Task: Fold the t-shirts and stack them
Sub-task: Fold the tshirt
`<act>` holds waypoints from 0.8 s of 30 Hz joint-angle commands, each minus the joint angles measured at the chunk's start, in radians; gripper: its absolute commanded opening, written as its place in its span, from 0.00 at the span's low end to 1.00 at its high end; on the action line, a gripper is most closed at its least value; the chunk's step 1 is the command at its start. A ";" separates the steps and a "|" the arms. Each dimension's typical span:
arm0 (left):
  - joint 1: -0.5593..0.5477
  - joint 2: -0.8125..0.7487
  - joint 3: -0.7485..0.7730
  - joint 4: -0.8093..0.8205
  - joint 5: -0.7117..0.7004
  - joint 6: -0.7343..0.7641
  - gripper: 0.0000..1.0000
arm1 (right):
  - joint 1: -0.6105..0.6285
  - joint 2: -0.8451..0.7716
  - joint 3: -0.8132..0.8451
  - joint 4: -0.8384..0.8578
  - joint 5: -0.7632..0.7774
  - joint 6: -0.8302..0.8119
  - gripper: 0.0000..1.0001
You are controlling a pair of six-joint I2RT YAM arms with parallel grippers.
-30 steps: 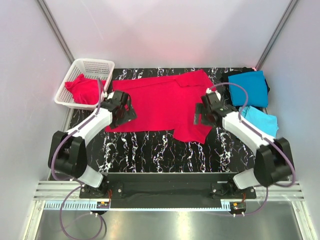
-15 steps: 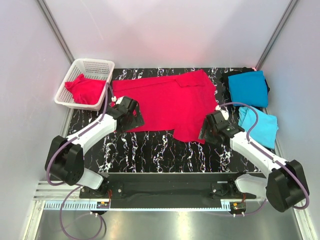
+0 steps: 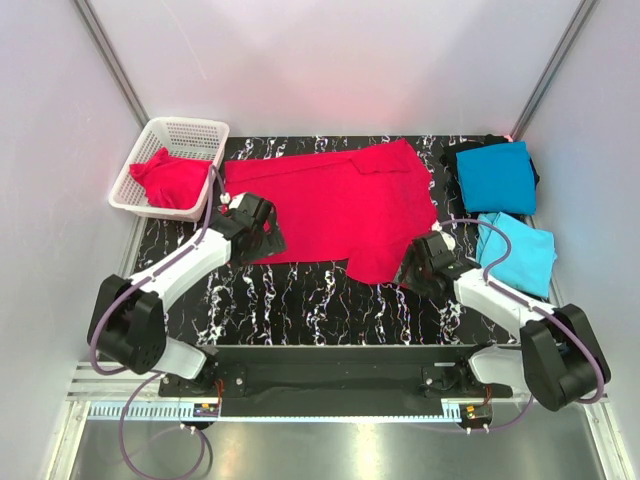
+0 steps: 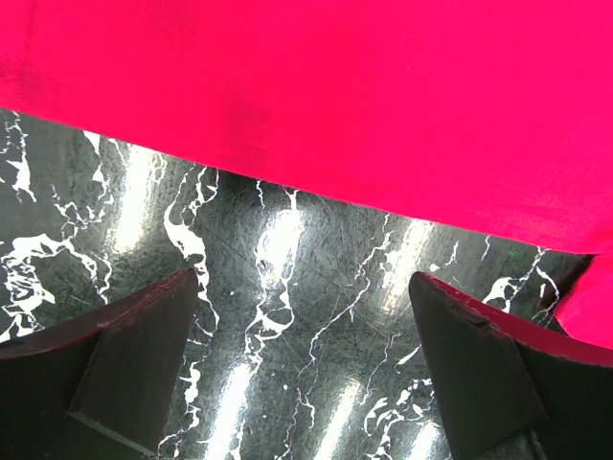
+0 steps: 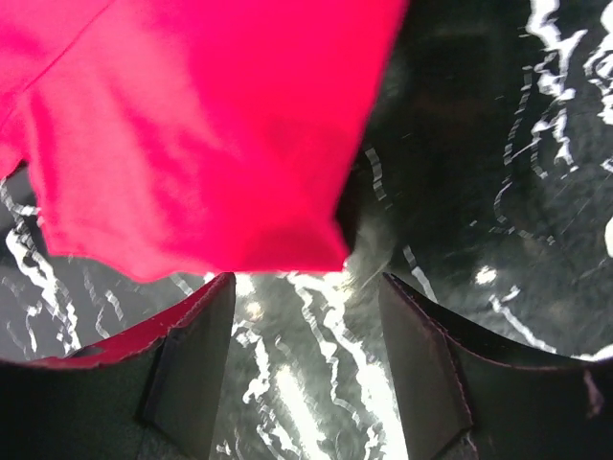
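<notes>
A crimson-red t-shirt (image 3: 330, 205) lies spread wide across the black marbled table (image 3: 300, 300). My left gripper (image 3: 262, 232) is open and empty at the shirt's near left edge; the left wrist view shows the red hem (image 4: 316, 105) just beyond the fingers. My right gripper (image 3: 418, 262) is open and empty at the shirt's near right corner, whose red tip (image 5: 211, 163) lies just ahead of the fingers. A teal-blue folded shirt (image 3: 497, 176) and a sky-blue folded shirt (image 3: 520, 250) lie at the right. Another red shirt (image 3: 168, 178) is bunched in the basket.
A white plastic mesh basket (image 3: 185, 131) stands at the back left corner of the table. Grey walls close in on both sides and the back. A metal rail runs along the near edge below the arm bases.
The right gripper has moved a little toward the near edge; the left has barely moved. Both are now off the red shirt, over bare table just past its hem. The shirt lies much as before at its near right corner.
</notes>
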 commanded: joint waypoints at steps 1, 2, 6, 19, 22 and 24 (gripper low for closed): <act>0.001 -0.066 0.037 -0.016 -0.033 0.020 0.99 | -0.047 0.017 -0.033 0.129 -0.054 0.003 0.68; 0.001 -0.067 0.035 -0.014 -0.035 0.018 0.99 | -0.053 0.021 -0.040 0.149 -0.054 -0.004 0.68; 0.001 -0.081 0.042 -0.020 -0.027 0.020 0.99 | -0.068 0.050 -0.036 0.186 -0.068 -0.038 0.65; 0.001 -0.123 0.069 -0.057 -0.046 0.032 0.99 | -0.068 0.051 0.044 0.105 -0.006 -0.035 0.00; 0.001 -0.116 0.071 -0.057 -0.050 0.031 0.99 | -0.067 -0.038 0.105 -0.042 0.097 -0.046 0.00; 0.001 -0.106 0.074 -0.059 -0.049 0.029 0.99 | -0.065 -0.086 0.148 -0.125 0.126 -0.049 0.00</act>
